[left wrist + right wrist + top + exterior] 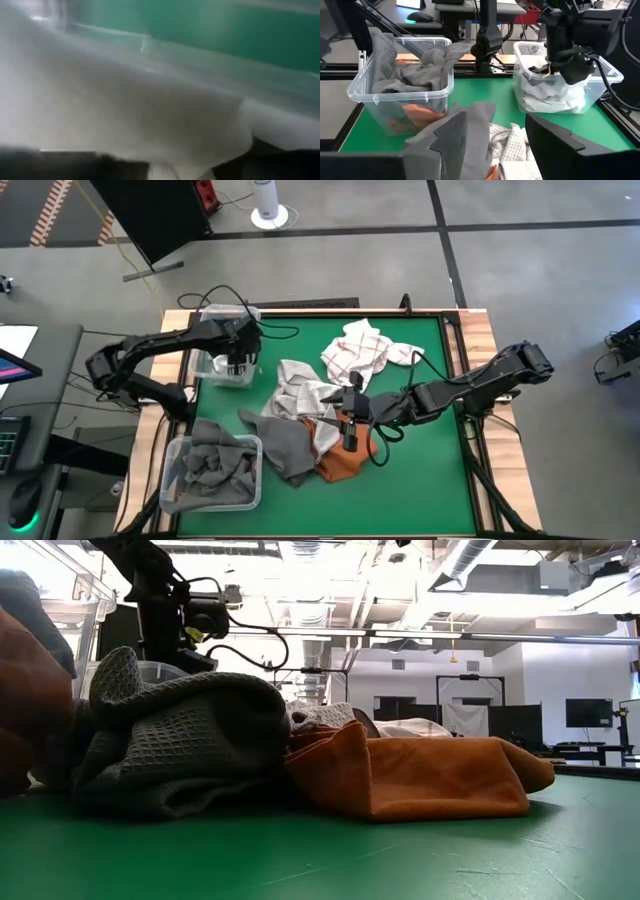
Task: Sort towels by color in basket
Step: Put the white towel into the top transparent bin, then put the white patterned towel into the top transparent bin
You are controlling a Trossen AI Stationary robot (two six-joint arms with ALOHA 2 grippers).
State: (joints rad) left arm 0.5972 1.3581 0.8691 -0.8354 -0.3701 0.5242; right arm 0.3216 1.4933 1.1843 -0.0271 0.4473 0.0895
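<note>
Starting at the left edge of the green table (420,480), the left gripper (237,363) hangs down inside a clear bin (225,370) at the table's back-left corner, right over a plain white towel (555,97) that lies in that bin. Its fingers are partly open and still opening; the left wrist view is filled with pale fabric and the bin's clear wall. Nearer the front-left corner sits a second clear bin (178,480), and it's stuffed with dark grey towels (215,465), with a bit of rust-orange cloth (420,116) showing through its wall in the right wrist view.

Moving to the middle, there's the unsorted heap: a dark grey towel (280,442) spills out beside the grey bin, a white-and-grey checked towel (300,392) lies bunched behind it, and a rust-orange towel (342,463) sits at the front of the pile. Just behind and to the right, another checked towel (358,350) lies on its own.

Over to the right, the right gripper (352,408) reaches in high over the heap, fingers spread apart, nothing between them, hovering above the checked and orange cloths.
</note>
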